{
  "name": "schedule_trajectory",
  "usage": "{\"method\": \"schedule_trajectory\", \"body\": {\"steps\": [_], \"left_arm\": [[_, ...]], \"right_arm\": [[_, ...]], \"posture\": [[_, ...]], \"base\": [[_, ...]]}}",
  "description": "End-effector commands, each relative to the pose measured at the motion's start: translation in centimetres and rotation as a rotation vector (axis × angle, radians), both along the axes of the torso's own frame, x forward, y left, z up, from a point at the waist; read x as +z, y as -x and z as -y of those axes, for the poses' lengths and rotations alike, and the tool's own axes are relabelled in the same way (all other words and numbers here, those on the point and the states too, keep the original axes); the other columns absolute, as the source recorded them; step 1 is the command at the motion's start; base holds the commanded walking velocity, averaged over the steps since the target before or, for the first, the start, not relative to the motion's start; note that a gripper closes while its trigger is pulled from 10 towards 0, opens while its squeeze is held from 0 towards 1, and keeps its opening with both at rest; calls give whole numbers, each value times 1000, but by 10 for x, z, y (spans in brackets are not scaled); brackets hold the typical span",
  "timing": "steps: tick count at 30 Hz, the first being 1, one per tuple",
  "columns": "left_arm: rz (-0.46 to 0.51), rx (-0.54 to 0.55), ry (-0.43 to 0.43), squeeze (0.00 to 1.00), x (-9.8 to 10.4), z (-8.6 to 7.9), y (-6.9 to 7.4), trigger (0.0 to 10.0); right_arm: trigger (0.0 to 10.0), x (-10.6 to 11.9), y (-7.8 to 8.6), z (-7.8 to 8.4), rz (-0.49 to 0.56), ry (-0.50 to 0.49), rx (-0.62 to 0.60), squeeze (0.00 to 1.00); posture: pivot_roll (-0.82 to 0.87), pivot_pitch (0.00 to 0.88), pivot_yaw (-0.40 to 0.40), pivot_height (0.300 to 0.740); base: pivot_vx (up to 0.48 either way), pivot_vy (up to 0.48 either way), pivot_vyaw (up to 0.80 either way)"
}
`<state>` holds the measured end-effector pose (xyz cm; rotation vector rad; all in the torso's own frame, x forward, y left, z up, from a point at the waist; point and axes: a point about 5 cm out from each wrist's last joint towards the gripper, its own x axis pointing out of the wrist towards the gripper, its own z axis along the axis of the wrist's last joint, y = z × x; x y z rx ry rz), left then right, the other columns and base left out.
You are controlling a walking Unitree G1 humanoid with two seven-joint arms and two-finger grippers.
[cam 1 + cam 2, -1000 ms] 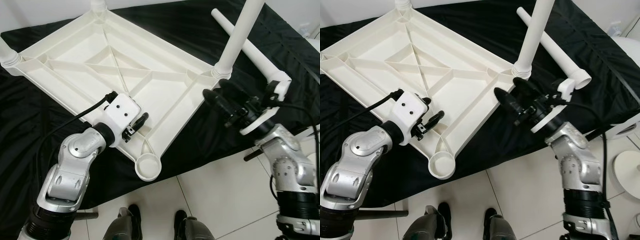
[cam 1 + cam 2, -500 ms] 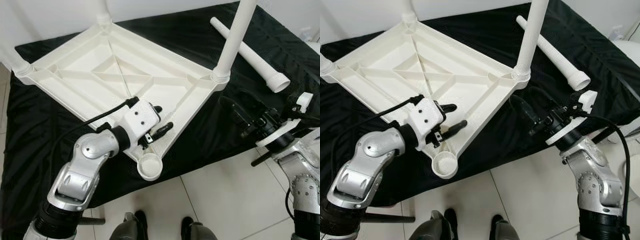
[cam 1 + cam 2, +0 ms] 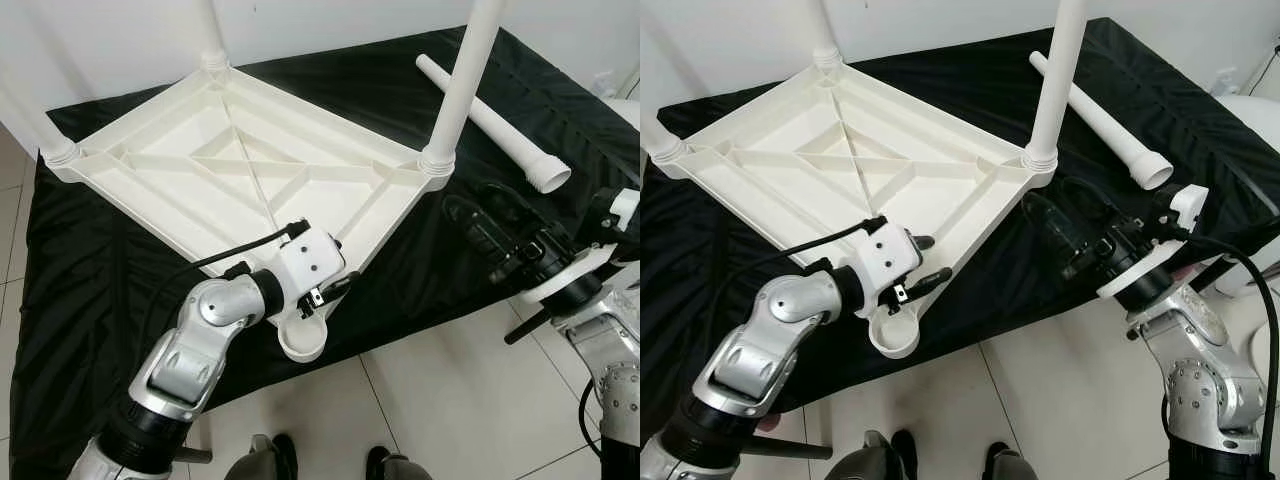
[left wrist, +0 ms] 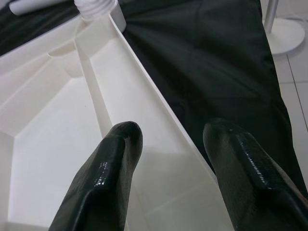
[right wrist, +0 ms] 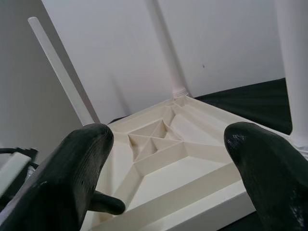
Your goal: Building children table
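Note:
A white plastic table top [image 3: 200, 190] lies upside down on a black cloth. Three white legs stand in its corner sockets, one of them at the right corner [image 3: 460, 80]. The near corner socket [image 3: 300, 342] holds nothing. A loose leg [image 3: 490, 115] lies on the cloth at the back right. My left gripper [image 3: 932, 260] is open at the near-right rim beside that socket. In the left wrist view, one finger [image 4: 108, 168] is inside the rim and the other outside. My right gripper [image 3: 470, 200] hangs open in the air right of the right corner, holding nothing.
The cloth-covered surface ends at a front edge [image 3: 400, 330], with tiled floor [image 3: 450, 420] below and my feet near it. A white round stand base [image 4: 284, 33] sits on the floor to the right. A white wall [image 5: 216, 43] is behind.
The camera has lifted and shifted. My left gripper has moved right across the table top to the near-right rim. My right gripper has drawn back from the right corner leg.

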<state>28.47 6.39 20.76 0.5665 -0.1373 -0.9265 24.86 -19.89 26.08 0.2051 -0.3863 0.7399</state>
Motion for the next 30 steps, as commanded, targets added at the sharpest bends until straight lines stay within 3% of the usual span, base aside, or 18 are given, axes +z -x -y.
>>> {"method": "schedule_trajectory", "body": {"steps": [1, 11, 13, 14, 19, 30], "left_arm": [[9, 108, 6, 0, -5, -1, -7, 10000], [-28, 189, -7, 0, -12, 1, -21, 10000], [-42, 208, -8, 0, -14, 1, -24, 10000], [-46, 223, -12, 0, -16, 2, -26, 10000], [-70, 272, -11, 0, -21, 4, -34, 10000], [-92, 311, -8, 0, -29, 10, -43, 10000]], "right_arm": [[10000, -1, 6, -7, -10, 1, 43, 0], [10000, -13, 8, -19, -53, 75, 38, 0], [10000, -17, 6, -23, -61, 94, 10, 0], [10000, -20, 0, -29, -64, 102, -64, 0], [10000, -24, -7, -44, -79, 87, -134, 0], [10000, -31, 4, -45, -109, 111, -93, 0]], "posture": [[-143, 193, 72, 740], [-132, 209, 71, 740], [-130, 209, 71, 740], [-130, 206, 70, 740], [-125, 203, 68, 740], [-135, 201, 70, 740]], "base": [[0, 0, 0], [0, 0, 0], [0, 0, 0], [0, 0, 0], [0, 0, 0], [0, 0, 0]]}}
